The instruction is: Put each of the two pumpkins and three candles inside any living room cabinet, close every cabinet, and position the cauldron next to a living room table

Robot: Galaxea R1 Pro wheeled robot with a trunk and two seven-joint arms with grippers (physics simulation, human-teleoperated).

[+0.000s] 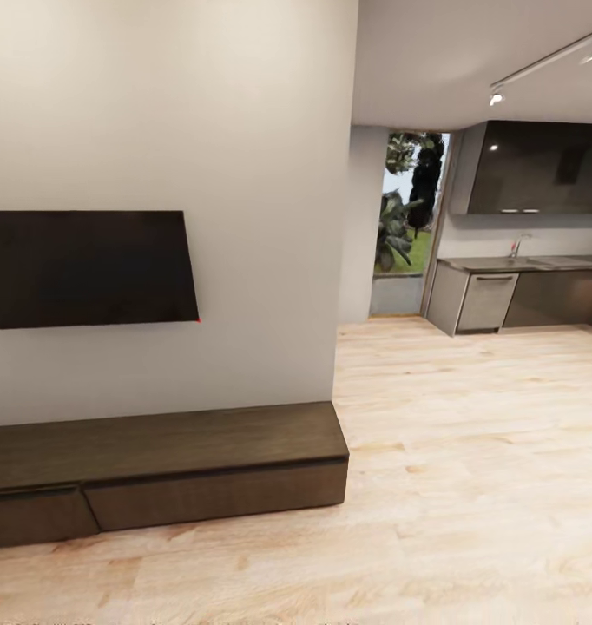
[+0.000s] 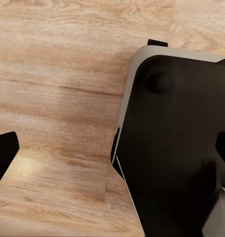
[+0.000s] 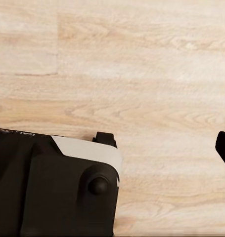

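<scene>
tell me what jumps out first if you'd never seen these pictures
The long dark-brown TV cabinet runs low along the grey wall at the head view's left, its drawer fronts looking shut, with a black wall-mounted TV above it. Beyond the wall's corner, at the right, pale wood floor leads to a dark kitchen counter with a sink and a window full of greenery.
</scene>
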